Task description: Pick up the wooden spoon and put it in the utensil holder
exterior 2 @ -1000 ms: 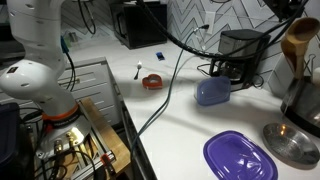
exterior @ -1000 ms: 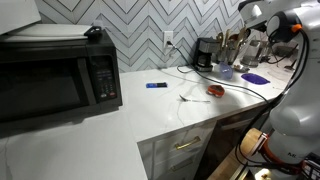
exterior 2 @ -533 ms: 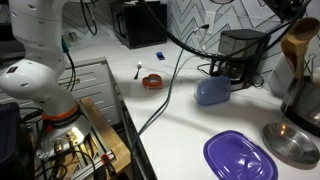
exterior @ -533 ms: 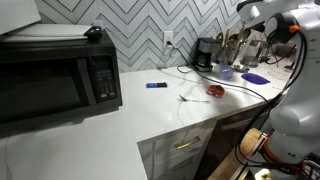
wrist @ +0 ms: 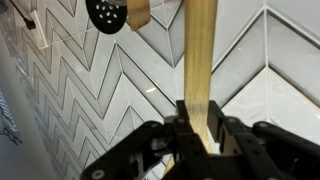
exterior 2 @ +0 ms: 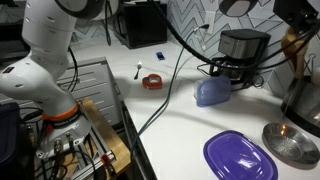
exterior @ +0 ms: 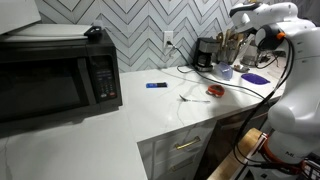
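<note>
In the wrist view my gripper (wrist: 200, 118) is shut on the flat pale tan handle of the wooden spoon (wrist: 200, 50), which points straight up against the chevron tile wall. In an exterior view the gripper (exterior: 262, 40) hangs high at the back right of the counter, just right of several tan wooden utensils (exterior: 234, 45). They rise above the utensil holder, a metal crock (exterior: 226, 70). In an exterior view a tan spoon bowl (exterior 2: 295, 45) shows at the far right; the holder's base is partly cut off there.
A black coffee maker (exterior: 205, 53) (exterior 2: 243, 55) stands next to the holder. A flat purple dish (exterior: 256, 77) (exterior 2: 238, 157), a small red object (exterior: 215, 90) (exterior 2: 152, 81), a metal bowl (exterior 2: 290, 143) and cables lie on the counter. A black microwave (exterior: 55, 80) stands apart.
The arm has swung over the back right corner, toward the upright utensils. Its links now fill more of both exterior views. Nothing on the counter has moved.
</note>
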`<state>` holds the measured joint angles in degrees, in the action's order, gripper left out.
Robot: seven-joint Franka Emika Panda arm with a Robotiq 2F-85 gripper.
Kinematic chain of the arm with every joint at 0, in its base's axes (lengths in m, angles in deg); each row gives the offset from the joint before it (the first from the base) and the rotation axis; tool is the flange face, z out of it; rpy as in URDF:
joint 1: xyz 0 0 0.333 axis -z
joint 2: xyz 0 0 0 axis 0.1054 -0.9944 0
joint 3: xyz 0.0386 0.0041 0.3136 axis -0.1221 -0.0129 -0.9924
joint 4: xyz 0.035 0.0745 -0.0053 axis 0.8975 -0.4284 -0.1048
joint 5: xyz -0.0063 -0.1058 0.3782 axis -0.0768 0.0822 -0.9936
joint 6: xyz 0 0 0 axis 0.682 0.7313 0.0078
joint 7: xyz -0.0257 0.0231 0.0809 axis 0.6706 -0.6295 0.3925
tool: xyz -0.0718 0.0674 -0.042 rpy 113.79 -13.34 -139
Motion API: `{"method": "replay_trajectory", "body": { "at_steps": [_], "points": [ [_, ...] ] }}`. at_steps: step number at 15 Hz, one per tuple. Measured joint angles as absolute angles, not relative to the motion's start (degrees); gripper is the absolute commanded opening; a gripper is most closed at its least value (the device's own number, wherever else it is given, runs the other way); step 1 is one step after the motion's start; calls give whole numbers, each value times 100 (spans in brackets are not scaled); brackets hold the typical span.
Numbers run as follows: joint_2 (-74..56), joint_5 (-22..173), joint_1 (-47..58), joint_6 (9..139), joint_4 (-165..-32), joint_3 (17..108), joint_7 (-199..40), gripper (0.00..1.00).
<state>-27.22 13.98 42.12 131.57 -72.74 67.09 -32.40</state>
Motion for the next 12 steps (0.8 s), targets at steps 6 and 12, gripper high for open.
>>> {"method": "replay_trajectory", "body": {
  "at_steps": [6,12],
  "points": [
    [-3406,1615,4532,13227,-6796,6512,-3215,6],
    [-3873,1859,4812,13227,-6430,6059,-3215,6]
  ]
}}
